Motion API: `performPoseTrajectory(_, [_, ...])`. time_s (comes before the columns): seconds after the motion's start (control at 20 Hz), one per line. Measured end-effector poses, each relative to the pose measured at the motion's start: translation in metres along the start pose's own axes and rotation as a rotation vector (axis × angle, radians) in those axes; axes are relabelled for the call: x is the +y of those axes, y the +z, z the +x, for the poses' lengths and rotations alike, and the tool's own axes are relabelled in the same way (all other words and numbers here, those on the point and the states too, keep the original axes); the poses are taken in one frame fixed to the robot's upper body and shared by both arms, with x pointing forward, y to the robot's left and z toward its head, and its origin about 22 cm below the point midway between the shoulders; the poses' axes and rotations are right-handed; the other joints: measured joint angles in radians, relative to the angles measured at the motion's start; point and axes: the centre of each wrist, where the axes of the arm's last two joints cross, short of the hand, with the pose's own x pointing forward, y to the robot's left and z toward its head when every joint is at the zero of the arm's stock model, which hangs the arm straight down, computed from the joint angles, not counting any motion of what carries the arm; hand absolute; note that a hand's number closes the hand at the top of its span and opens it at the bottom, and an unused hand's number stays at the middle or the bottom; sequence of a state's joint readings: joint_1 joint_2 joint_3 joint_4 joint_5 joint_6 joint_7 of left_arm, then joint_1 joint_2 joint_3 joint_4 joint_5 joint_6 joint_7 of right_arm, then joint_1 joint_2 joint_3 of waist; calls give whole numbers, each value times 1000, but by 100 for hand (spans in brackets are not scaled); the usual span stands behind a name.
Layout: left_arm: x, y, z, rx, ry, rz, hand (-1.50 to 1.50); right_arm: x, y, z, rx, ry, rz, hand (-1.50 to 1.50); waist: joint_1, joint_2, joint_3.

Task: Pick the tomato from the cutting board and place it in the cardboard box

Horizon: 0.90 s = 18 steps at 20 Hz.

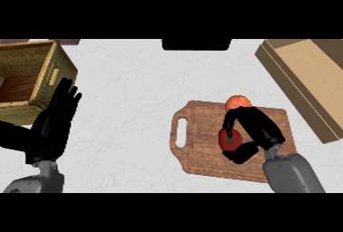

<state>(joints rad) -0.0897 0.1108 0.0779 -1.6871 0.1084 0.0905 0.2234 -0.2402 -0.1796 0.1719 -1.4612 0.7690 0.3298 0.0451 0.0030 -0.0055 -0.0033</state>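
Nearest, two grey forearms rise from the lower edge. The left hand (53, 122) stands flat and straight-fingered at the left, resting beside a wooden crate (33, 79) in the far-left corner. Far right, the cardboard box (305, 79) lies angled along the edge, well apart from the cutting board (201, 136). Bare white counter (134, 81) stretches between crate, board and box. A dark object (197, 44) sits at the far edge. On the board, an orange fruit (237, 101) pokes out just beyond the right hand (258, 129), whose fingers and thumb curl around the red tomato (228, 138).
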Motion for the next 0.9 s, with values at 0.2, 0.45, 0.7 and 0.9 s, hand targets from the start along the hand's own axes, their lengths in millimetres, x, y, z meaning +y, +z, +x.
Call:
performPoseTrajectory(0.2, [1, -5, 1, 3, 2, -6, 0, 7, -15, 36, -9, 163, -30, 150, 3, 3, 2])
performPoseTrajectory(0.45, [-2, -8, 3, 6, 3, 0, 0, 11, -21, 76, -52, 308, -110, 150, 0, 4, 3])
performPoseTrajectory(0.7, [1, -6, 0, 9, 1, 2, 0, -13, -15, 114, -122, 392, -164, 150, -2, 4, 3])
performPoseTrajectory(0.9, [2, -5, -1, 10, 2, 6, 0, -35, 4, 138, -143, 332, -260, 150, -6, 3, 3])
